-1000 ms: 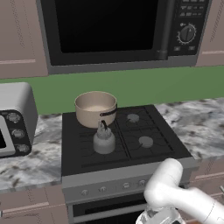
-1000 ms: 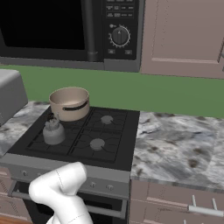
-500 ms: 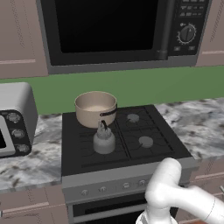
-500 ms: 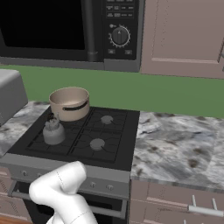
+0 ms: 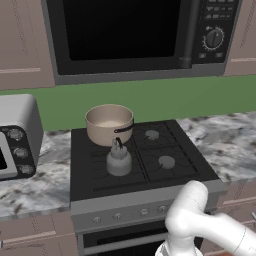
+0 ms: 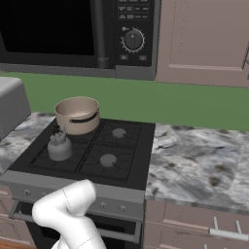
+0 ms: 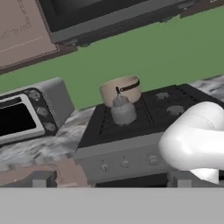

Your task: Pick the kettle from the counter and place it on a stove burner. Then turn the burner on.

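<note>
- Sitting on the front-left burner of the black stove is the kettle, so the placing half of the task is looking done and the knob step is judged to be the one in hand.
- Standing just behind the kettle, on the rear-left burner, is the tan saucepan; its dark side handle is pointing toward the kettle's arched handle, close to it, though whether the two are touching cannot be told.
- Hanging low in front of the stove, the white arm is carrying fingers that are spread wide and holding nothing; only two small light-grey tips are showing at the bottom of the hand view.
- Waiting along the grey front panel is the row of knobs, small and alike, so the robot should be choosing the one that serves the front-left burner; which knob that is cannot be read from these pictures.
- Doing this well likely means coming at the knob squarely, closing around its rim rather than pushing on its face, and turning without sliding off.
- Looking at the kettle itself: it is small, squat and grey, with a dull metal sheen, a thin dark handle arching over the lid and a short spout; it is standing upright and is smaller than the saucepan.
- Flanking the stove is the marbled worktop, with a grey toaster oven on its left stretch and a black microwave mounted above.
</note>
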Motion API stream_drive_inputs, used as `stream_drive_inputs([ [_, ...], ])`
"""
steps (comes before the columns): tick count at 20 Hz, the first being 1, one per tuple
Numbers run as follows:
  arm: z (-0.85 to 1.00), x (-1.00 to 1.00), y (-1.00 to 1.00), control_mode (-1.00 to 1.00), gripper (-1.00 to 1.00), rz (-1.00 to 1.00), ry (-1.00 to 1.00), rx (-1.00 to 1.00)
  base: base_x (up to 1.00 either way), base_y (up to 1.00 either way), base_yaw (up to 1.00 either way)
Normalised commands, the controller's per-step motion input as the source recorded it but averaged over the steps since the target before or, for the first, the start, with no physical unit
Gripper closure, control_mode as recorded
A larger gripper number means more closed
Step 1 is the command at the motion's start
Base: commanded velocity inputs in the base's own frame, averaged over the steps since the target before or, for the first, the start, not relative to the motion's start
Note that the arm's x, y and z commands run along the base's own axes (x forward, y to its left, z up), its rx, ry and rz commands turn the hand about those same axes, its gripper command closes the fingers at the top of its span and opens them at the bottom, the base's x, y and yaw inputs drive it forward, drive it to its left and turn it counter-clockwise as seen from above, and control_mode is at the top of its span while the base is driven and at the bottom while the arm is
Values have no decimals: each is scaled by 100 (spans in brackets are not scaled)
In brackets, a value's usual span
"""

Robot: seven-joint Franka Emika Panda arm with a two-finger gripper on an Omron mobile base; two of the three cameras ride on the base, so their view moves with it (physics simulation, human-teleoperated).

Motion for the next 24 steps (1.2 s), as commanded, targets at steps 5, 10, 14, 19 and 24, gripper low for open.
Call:
stream_drive_inputs([
  [5, 0, 0, -5, -100, -100, 0, -1, 13, 0, 0, 0],
  [10, -5, 25, 0, -100, -100, 0, 0, 0, 0, 0, 0],
  [14, -10, 40, 0, -100, -100, 0, -1, 0, 0, 0, 0],
  [19, -16, 44, 0, -100, -100, 0, -6, 0, 0, 0, 0],
  [24, -22, 37, 0, -100, -100, 1, -9, 0, 0, 0, 0],
])
